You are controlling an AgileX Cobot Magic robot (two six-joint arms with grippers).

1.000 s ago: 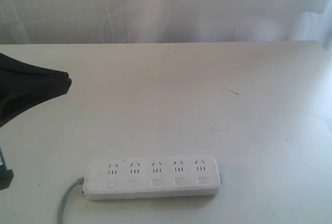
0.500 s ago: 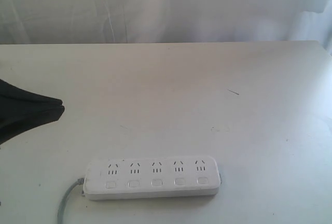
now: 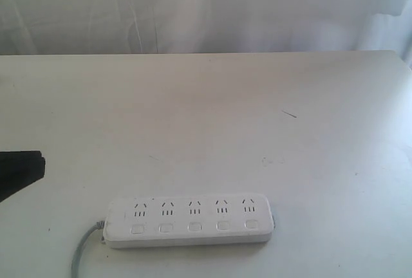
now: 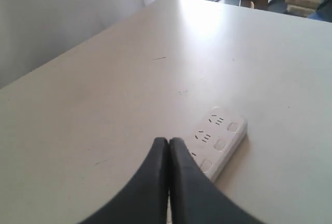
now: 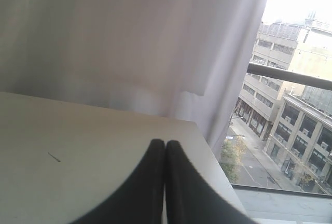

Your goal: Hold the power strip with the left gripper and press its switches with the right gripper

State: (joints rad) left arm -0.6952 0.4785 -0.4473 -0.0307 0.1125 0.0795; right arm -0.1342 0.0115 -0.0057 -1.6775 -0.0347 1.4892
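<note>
The white power strip (image 3: 190, 220) lies flat near the table's front edge, its grey cord (image 3: 80, 255) trailing off at the left. Its switches (image 3: 195, 227) run in a row along the near side. My left gripper (image 3: 40, 163) shows only as a black tip at the left edge, well left of and behind the strip. In the left wrist view the left gripper (image 4: 169, 142) is shut and empty, with the power strip (image 4: 220, 136) just beyond its tips. My right gripper (image 5: 165, 144) is shut with nothing in it, pointing toward the table's far corner, out of the exterior view.
The white table (image 3: 212, 117) has a small dark mark (image 3: 290, 114) right of centre. A pale curtain (image 3: 206, 8) hangs behind the far edge. The right wrist view looks past the table edge (image 5: 207, 146) to a window and buildings (image 5: 295, 105).
The left gripper has dropped lower and pulled back toward the left edge of the exterior view, so only its tip shows. The power strip has not moved.
</note>
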